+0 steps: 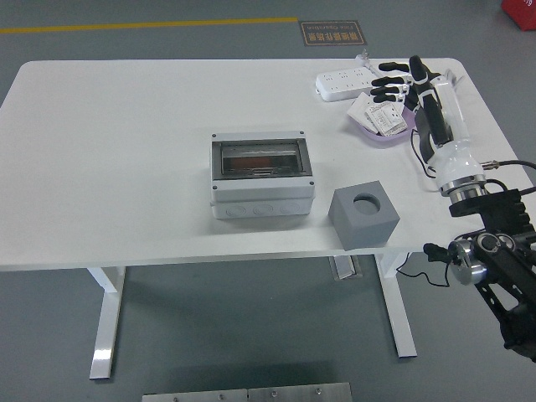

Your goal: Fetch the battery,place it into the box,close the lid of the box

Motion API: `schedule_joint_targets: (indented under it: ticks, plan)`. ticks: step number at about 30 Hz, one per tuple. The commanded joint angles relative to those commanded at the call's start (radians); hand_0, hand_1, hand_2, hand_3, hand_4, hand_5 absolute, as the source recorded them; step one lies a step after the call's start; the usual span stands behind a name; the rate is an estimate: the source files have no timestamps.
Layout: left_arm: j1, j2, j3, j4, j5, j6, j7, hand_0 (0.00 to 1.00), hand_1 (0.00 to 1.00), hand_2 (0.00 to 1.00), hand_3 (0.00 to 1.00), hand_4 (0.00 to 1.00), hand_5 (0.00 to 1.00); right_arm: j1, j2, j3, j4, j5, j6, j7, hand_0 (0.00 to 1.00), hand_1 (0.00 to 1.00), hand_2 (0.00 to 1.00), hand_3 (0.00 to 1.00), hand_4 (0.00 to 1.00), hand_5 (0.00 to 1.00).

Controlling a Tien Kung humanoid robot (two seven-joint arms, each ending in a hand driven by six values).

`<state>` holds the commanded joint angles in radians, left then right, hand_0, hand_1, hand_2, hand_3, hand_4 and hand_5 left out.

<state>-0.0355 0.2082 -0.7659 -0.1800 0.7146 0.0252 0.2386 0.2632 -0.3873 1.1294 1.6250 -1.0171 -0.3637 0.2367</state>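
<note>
Batteries are not plainly visible as such; the likeliest source is the shallow lilac dish (374, 136) at the far right of the desk (126, 151), which holds small white packets (383, 121) whose contents are too small to identify. The right hand (400, 86) hovers over the dish's far side with its black-tipped fingers (387, 81) spread and extended, holding nothing. Just beyond the dish lies a white power strip (343, 83), its cable trailing off to the right. Toward the middle of the desk sits the grey box (261, 177), its clear hinged lid (256, 157) appearing to lie down over the opening, and near its right corner stands a grey cube (363, 216) with a round hole in its top. The left arm is out of view. The step in hand appears to be the reach for one packet, so the fingers should descend squarely over a single packet, closing on its edges rather than pressing it into the pile. The dish looks light and may slide, so a gentle vertical approach seems wise. The lid will probably need lifting before anything goes inside.
</note>
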Motion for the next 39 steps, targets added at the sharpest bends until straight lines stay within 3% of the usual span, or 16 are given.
schedule_joint_targets:
  ticks: [10,18,23,29,34,35,39]
  plan:
    - [0.006,-0.007,0.0,0.0,-0.016,-0.001,0.0,0.703,0.796,0.751,0.787,0.896,0.4,0.019,0.009,-0.013,-0.128,0.083,0.051,0.006,0.531,0.532,0.55,0.628,0.998,0.948]
    - [0.009,-0.007,-0.007,0.0,-0.02,-0.001,0.002,0.705,0.796,0.752,0.79,0.899,0.406,-0.023,-0.009,0.042,0.02,0.092,0.078,-0.055,0.58,0.555,0.567,0.636,0.998,0.944]
    - [0.008,-0.006,-0.011,0.0,-0.018,-0.002,0.004,0.706,0.796,0.753,0.789,0.901,0.409,0.005,-0.025,0.055,0.092,0.091,0.079,-0.071,0.612,0.575,0.587,0.651,0.985,0.911]
    - [0.003,-0.003,-0.008,0.0,-0.027,-0.002,0.003,0.71,0.797,0.754,0.793,0.887,0.389,0.099,-0.026,0.039,-0.007,0.099,0.082,-0.085,0.626,0.584,0.587,0.649,0.967,0.889]
    - [-0.001,-0.005,-0.004,0.0,-0.034,-0.001,0.002,0.71,0.797,0.754,0.793,0.887,0.389,0.133,-0.027,0.038,-0.096,0.117,0.107,-0.107,0.626,0.584,0.587,0.649,0.967,0.889]
    - [-0.002,-0.005,-0.004,0.0,-0.035,0.0,0.001,0.711,0.797,0.753,0.784,0.785,0.248,0.132,-0.028,0.042,-0.105,0.119,0.117,-0.115,0.672,0.629,0.619,0.661,0.963,0.89]
    - [-0.002,-0.006,-0.005,0.0,-0.036,0.0,0.001,0.711,0.797,0.753,0.784,0.785,0.248,0.121,-0.035,0.06,-0.114,0.118,0.146,-0.12,0.672,0.629,0.619,0.661,0.963,0.89]
